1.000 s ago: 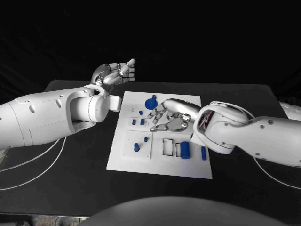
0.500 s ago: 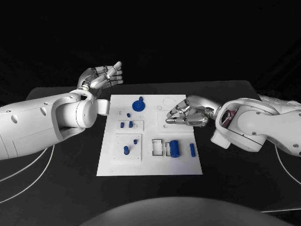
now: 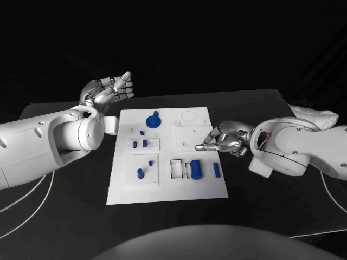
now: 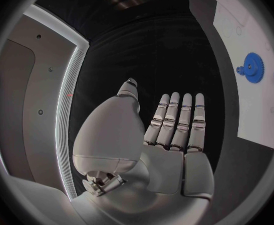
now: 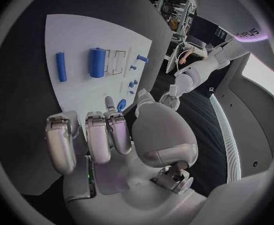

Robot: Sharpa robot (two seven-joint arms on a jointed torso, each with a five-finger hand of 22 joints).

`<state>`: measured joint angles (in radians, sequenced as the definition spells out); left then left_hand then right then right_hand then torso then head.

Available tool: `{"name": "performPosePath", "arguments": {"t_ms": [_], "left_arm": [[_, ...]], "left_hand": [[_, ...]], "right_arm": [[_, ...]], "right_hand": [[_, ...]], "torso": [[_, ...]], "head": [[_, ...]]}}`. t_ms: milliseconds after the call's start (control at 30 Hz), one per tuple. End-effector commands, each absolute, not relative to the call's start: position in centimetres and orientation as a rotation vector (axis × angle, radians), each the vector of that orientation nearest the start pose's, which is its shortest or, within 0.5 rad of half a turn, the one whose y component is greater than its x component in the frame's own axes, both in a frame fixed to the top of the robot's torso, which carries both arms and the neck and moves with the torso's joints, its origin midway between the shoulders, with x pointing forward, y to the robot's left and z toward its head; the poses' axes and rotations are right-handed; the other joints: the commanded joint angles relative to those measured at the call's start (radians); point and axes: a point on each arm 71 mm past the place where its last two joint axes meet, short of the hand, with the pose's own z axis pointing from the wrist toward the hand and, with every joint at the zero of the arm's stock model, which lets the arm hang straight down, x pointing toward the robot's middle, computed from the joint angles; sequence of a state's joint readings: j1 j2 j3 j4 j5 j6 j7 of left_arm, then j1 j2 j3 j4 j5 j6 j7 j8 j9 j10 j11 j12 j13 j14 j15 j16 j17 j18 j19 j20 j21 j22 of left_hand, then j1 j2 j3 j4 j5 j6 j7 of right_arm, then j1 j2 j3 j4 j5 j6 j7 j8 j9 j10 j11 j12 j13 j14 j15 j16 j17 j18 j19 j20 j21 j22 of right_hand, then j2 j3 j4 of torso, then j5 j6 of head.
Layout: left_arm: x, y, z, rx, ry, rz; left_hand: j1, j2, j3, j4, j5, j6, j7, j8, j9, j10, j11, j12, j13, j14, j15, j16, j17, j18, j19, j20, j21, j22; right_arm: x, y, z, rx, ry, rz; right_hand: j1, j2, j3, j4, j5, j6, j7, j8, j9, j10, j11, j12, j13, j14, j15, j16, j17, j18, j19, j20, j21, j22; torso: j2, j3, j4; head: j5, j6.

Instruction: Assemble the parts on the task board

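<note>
My right hand sits at the board's right edge, fingers curled, nothing in them. Left hand flat, empty, off the far-left corner, keeping clear. Blue parts lie mid-board on the counter, unassembled.

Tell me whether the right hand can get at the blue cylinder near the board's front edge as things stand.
Probably yes. The right hand hovers at the task board's right side, just beyond the blue cylinder, and nothing lies between them. The fingers look curled with nothing in them, so they would need to spread first.
</note>
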<state>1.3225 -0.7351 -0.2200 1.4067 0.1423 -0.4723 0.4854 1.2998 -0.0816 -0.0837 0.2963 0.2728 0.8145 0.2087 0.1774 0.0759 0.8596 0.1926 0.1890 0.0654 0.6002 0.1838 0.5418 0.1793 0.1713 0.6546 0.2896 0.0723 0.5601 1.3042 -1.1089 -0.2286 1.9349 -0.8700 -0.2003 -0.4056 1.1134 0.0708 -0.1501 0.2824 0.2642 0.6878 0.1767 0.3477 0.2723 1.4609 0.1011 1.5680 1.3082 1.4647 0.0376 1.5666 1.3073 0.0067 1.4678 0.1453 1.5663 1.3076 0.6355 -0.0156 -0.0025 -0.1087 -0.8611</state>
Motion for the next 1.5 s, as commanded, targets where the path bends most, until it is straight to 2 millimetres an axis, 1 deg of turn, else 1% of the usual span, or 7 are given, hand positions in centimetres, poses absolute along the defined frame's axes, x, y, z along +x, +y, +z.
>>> {"name": "performPosePath", "arguments": {"t_ms": [33, 67, 133, 333, 767, 967, 1500], "left_arm": [[51.4, 20.3, -18.5, -1.147, 1.329, -1.391], [51.4, 20.3, -18.5, -1.146, 1.330, -1.392], [51.4, 20.3, -18.5, -1.146, 1.331, -1.393], [51.4, 20.2, -18.5, -1.146, 1.332, -1.395], [51.4, 20.3, -18.6, -1.148, 1.336, -1.399], [51.4, 20.4, -18.6, -1.148, 1.335, -1.398], [51.4, 20.6, -18.6, -1.149, 1.334, -1.399]], "left_hand": [[-0.001, 0.008, 0.006, -0.001, 0.005, -0.006, 0.021, 0.005, -0.001, -0.006, 0.000, 0.001, -0.001, -0.007, -0.002, 0.007, -0.001, -0.002, 0.005, 0.000, -0.006, -0.001], [-0.001, 0.008, 0.006, -0.001, 0.005, -0.006, 0.021, 0.005, -0.001, -0.006, 0.000, 0.001, -0.001, -0.007, -0.002, 0.007, -0.001, -0.002, 0.005, 0.000, -0.006, -0.001], [-0.001, 0.008, 0.006, -0.001, 0.005, -0.006, 0.021, 0.005, -0.001, -0.006, 0.000, 0.001, -0.001, -0.007, -0.002, 0.007, -0.001, -0.002, 0.005, 0.000, -0.006, -0.001], [-0.001, 0.009, 0.006, -0.001, 0.005, -0.006, 0.021, 0.006, -0.001, -0.006, 0.000, 0.002, -0.001, -0.007, -0.002, 0.008, -0.002, -0.002, 0.005, 0.000, -0.006, -0.002], [-0.001, 0.009, 0.006, -0.001, 0.005, -0.006, 0.021, 0.006, -0.001, -0.006, 0.000, 0.002, -0.001, -0.007, -0.002, 0.008, -0.002, -0.002, 0.005, 0.000, -0.006, -0.002], [-0.001, 0.010, 0.006, -0.001, 0.005, -0.007, 0.021, 0.006, -0.001, -0.006, 0.000, 0.002, -0.001, -0.007, -0.002, 0.008, -0.003, -0.002, 0.005, 0.000, -0.006, -0.003], [-0.001, 0.010, 0.006, -0.001, 0.005, -0.008, 0.021, 0.006, -0.001, -0.007, 0.000, 0.003, -0.001, -0.008, -0.002, 0.009, -0.004, -0.002, 0.005, 0.000, -0.006, -0.004]], "right_arm": [[38.0, -22.7, -21.3, 0.478, 2.296, 0.615], [38.0, -22.7, -21.5, 0.486, 2.306, 0.599], [37.9, -22.7, -21.8, 0.493, 2.322, 0.574], [37.9, -22.5, -22.5, 0.473, 2.369, 0.518], [38.2, -21.2, -24.3, 0.414, 2.451, 0.454], [38.2, -21.0, -25.0, 0.403, 2.476, 0.445], [38.4, -20.0, -26.2, 0.397, 2.509, 0.451]], "right_hand": [[-0.005, -0.004, -0.010, -0.006, 0.025, -0.006, -0.002, 0.044, 0.036, 0.110, 0.001, 0.003, 0.263, 0.106, 0.003, 0.004, 0.263, -0.007, 0.103, 0.007, 0.005, 0.263], [0.005, -0.004, -0.008, -0.016, 0.042, 0.000, -0.004, 0.074, 0.061, 0.110, 0.004, 0.003, 0.263, 0.106, 0.003, 0.004, 0.263, -0.007, 0.103, 0.007, 0.005, 0.263], [0.009, -0.003, -0.004, -0.023, 0.048, 0.006, -0.002, 0.093, 0.078, 0.110, 0.002, 0.003, 0.263, 0.106, 0.004, 0.004, 0.263, -0.007, 0.103, 0.006, 0.005, 0.263], [0.023, -0.005, 0.014, -0.047, 0.062, 0.013, -0.001, 0.121, 0.107, 0.110, 0.003, 0.003, 0.263, 0.106, 0.004, 0.004, 0.263, -0.007, 0.103, 0.006, 0.005, 0.263], [0.021, -0.010, 0.029, -0.064, 0.060, -0.008, -0.001, 0.125, 0.124, 0.110, 0.003, 0.003, 0.263, 0.106, 0.003, 0.004, 0.263, -0.007, 0.103, 0.004, 0.005, 0.263], [0.018, -0.008, 0.031, -0.064, 0.058, -0.011, 0.000, 0.125, 0.126, 0.110, 0.004, 0.003, 0.263, 0.106, 0.003, 0.004, 0.263, -0.007, 0.103, 0.004, 0.005, 0.263], [0.019, 0.008, 0.052, -0.074, 0.039, -0.008, 0.002, 0.127, 0.135, 0.110, 0.006, 0.003, 0.263, 0.106, 0.003, 0.004, 0.263, -0.007, 0.103, 0.005, 0.005, 0.263]], "torso": [[0.000, 0.0003, 0.0000], [0.000, 0.0002, 0.0000], [0.000, 0.0005, -0.0003], [0.000, 0.0026, 0.0000], [0.001, 0.0023, 0.0022], [0.000, 0.0011, -0.0007], [0.000, 0.0008, 0.0007]], "head": [[-0.004, -0.006], [-0.005, -0.006], [-0.006, -0.007], [-0.003, -0.006], [0.002, -0.006], [0.011, -0.005], [0.010, -0.007]]}}
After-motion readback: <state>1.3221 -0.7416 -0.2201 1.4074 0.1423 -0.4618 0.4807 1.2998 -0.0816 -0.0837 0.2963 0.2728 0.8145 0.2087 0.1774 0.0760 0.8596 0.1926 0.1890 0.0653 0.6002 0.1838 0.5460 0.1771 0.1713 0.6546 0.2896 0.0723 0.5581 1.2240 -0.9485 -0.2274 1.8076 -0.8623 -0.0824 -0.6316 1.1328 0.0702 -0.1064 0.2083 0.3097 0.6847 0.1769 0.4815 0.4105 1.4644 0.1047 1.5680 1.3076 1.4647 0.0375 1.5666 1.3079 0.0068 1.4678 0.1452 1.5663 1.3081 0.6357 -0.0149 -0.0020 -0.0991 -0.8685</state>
